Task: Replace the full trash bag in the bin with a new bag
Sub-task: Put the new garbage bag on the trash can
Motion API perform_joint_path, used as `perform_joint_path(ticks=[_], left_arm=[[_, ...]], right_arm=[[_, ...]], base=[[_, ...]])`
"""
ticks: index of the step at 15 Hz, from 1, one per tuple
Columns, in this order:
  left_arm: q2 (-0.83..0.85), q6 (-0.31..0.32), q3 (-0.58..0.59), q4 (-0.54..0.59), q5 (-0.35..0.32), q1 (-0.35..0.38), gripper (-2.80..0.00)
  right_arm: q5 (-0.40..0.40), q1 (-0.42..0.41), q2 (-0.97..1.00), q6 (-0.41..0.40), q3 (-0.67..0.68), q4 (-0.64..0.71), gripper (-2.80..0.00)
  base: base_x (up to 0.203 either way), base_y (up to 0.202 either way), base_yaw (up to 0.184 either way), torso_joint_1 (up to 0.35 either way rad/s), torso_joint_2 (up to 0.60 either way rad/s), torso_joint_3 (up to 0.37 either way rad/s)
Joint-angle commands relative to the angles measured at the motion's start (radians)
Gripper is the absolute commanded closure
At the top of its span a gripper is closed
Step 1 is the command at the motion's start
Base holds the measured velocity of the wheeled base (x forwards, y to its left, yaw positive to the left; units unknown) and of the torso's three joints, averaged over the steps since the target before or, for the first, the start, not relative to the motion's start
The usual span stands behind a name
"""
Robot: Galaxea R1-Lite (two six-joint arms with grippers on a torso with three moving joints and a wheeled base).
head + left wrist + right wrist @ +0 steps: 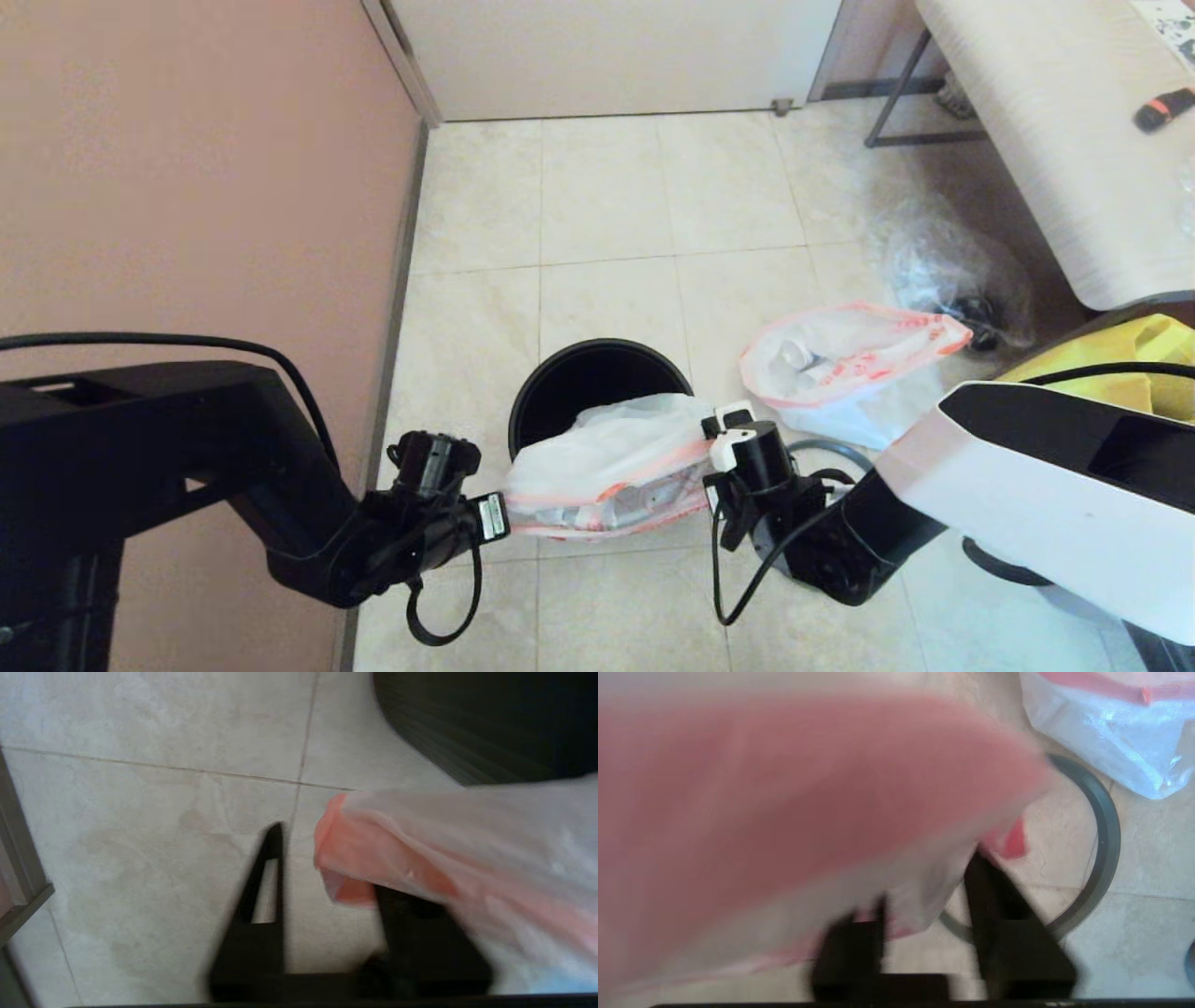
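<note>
Head view, bin point(569, 378): black and round, it stands on the tiled floor point(607, 205), near the middle.
Head view, full bag point(611, 476): white with a pink band, bottles show through it; it hangs between the two grippers, at the near edge of the bin and partly over its mouth.
Head view, left gripper point(499, 516): it is at the left end of the full bag, touching it.
Head view, right gripper point(724, 439): it is at the right end of the full bag.
Head view, second bag point(840, 369): white with red print, it lies on the floor to the right of the bin, near a clear bag point(943, 266) and a yellow bag point(1120, 359).
Head view, ring point(831, 451): grey, flat on the floor, partly hidden by the right arm.
Left wrist view, left gripper point(327, 872): the fingers stand apart; the pink rim of the full bag point(420, 868) lies over one finger, and the other finger point(266, 882) is free. It grips nothing.
Left wrist view, bin point(467, 723): its dark wall is just behind the bag.
Right wrist view, right gripper point(924, 896): the fingers are spread, with the edge of the full bag point(784, 812) hanging between them, not pinched.
Right wrist view, ring point(1104, 835): it lies on the floor under the gripper, beside the second bag point(1111, 732).
</note>
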Motion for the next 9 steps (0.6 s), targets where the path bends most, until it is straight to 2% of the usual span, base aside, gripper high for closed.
perform_joint_path(ticks=[1, 5, 7, 9], left_arm=[[-0.046, -0.001, 0.046, -0.037, -0.001, -0.005, -2.80], [-0.169, 0.006, 0.188, -0.075, -0.036, -0.079, -2.80], [-0.205, 0.008, 0.220, -0.075, -0.069, -0.100, -2.80], [-0.232, 0.011, 0.235, -0.074, -0.069, -0.101, -2.80]], right_arm=[[0.001, 0.012, -0.051, 0.002, 0.047, -0.006, -2.80], [0.023, 0.102, -0.212, 0.004, 0.229, -0.006, -2.80], [0.028, 0.147, -0.251, 0.004, 0.263, -0.006, -2.80], [0.040, 0.171, -0.289, -0.003, 0.273, -0.005, -2.80]], base=[[0.000, 0.000, 0.000, 0.000, 0.00, 0.000], [0.000, 0.000, 0.000, 0.000, 0.00, 0.000], [0.000, 0.000, 0.000, 0.000, 0.00, 0.000], [0.000, 0.000, 0.000, 0.000, 0.00, 0.000]])
